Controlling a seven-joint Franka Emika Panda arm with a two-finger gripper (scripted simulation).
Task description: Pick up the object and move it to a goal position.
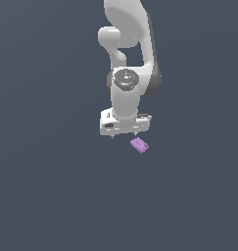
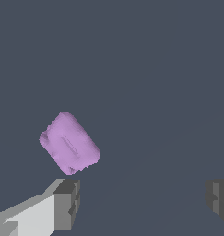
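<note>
The object [image 1: 139, 145] is a small flat light-purple rectangular block lying on the dark grey floor, just below and to the exterior view's right of the white hand. In the wrist view the object [image 2: 69, 144] lies outside the gap, close to one fingertip [image 2: 67, 203]. My gripper [image 2: 143, 200] is open, its two grey fingertips far apart with nothing between them. In the exterior view the gripper [image 1: 124, 134] hangs just above the floor, with only short finger stubs showing under the hand.
The white arm [image 1: 128, 59] rises straight up behind the hand. Around it is only plain dark grey floor [image 1: 52, 186].
</note>
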